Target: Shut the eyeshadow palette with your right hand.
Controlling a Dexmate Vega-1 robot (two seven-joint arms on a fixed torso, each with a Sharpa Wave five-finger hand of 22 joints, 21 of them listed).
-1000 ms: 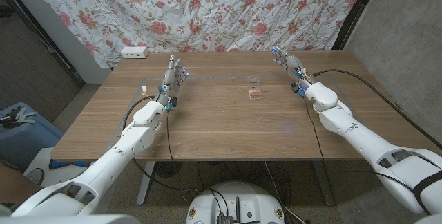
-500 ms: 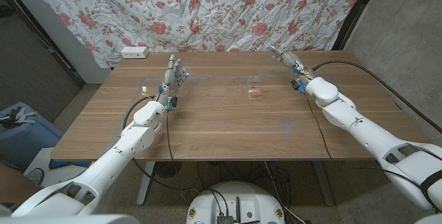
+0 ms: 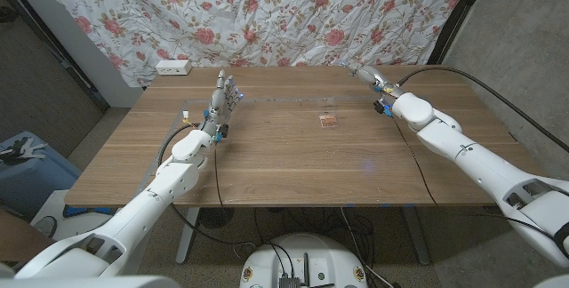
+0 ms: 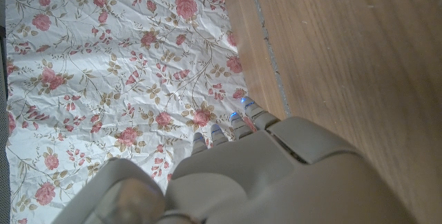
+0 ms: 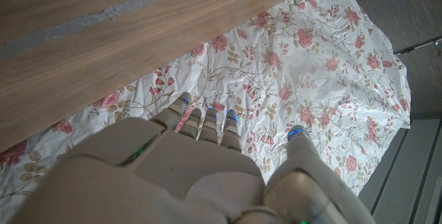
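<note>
A wooden table (image 3: pixel 293 159) with a light brown, visibly grained top sits in front of a rose-patterned cloth backdrop. Near the middle of the tabletop, slightly toward the far side, lies a small eyeshadow palette (image 3: pixel 330 121) (flat and reddish-brown; whether its lid is open is too small to tell). At the far left corner of the table rests a white power strip (image 3: pixel 172 67). A faint pale line crosses the wood near the far edge.

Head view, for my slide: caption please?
Both hands, left hand and right hand, hover apart from the small eyeshadow palette mid-table.
</note>
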